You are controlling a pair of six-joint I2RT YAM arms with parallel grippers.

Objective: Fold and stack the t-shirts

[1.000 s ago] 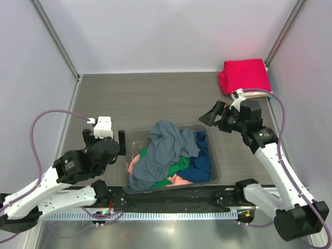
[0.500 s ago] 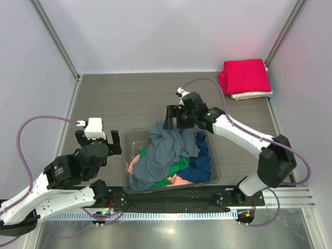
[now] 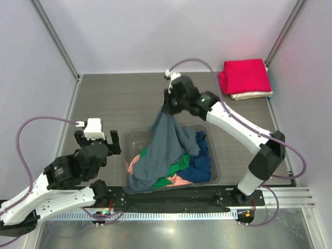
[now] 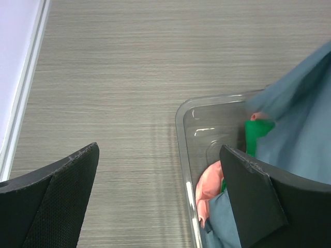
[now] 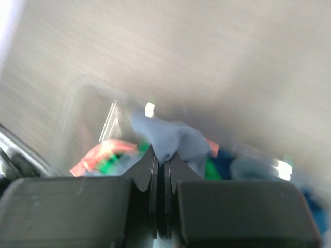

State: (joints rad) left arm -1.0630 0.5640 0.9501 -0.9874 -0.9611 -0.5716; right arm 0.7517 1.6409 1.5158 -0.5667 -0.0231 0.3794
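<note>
A slate grey-blue t-shirt (image 3: 162, 148) is stretched up out of the clear bin (image 3: 203, 127), its top pinched in my right gripper (image 3: 167, 107), which is shut on it above the bin's far edge. The wrist view shows the cloth (image 5: 170, 138) clamped between the closed jaws (image 5: 161, 157). Green (image 3: 175, 167), navy (image 3: 199, 165) and salmon-pink (image 3: 134, 162) t-shirts lie under it in the bin. A folded red t-shirt (image 3: 245, 75) rests on a cream one (image 3: 252, 95) at the back right. My left gripper (image 3: 98, 142) hangs open just left of the bin, holding nothing (image 4: 158, 181).
The bin's far left corner (image 4: 182, 134) lies between my left fingers in the wrist view, with pink cloth (image 4: 209, 188) inside it. Bare wood-grain table (image 3: 119, 98) stretches behind and left of the bin. Walls close in on three sides.
My right arm swung from the right side over the bin, shut on the grey-blue t-shirt and lifted its top up and back. The left arm shifted slightly lower left, still open.
</note>
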